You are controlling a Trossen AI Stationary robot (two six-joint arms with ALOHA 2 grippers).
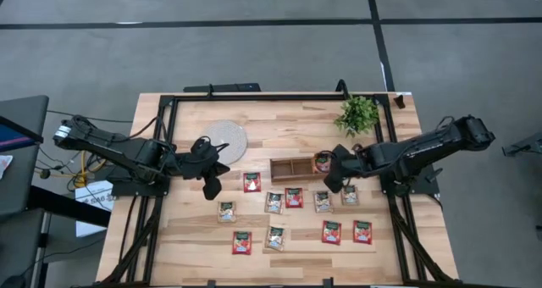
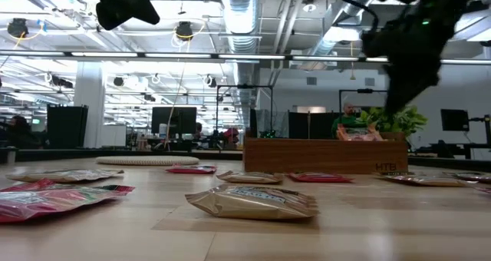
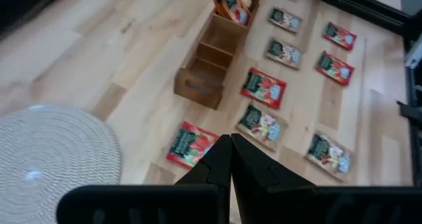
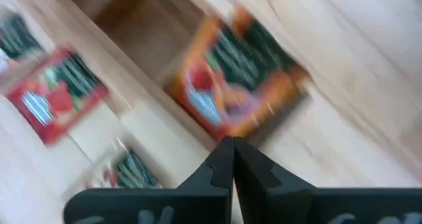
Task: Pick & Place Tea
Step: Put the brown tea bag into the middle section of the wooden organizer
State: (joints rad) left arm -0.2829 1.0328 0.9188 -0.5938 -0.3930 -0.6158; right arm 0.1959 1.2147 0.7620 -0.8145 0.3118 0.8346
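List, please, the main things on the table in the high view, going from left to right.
Left gripper, shut → round woven mat → wooden tray → right gripper, shut → green plant. The tea packets lie spread below these, so I leave them out of the order.

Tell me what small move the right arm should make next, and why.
Probably open the right tool and swing it toward the nearest sachet. It sits shut and empty by the tray's right end, where sachets already stand in that compartment, while many lie loose on the table. The left tool waits shut.
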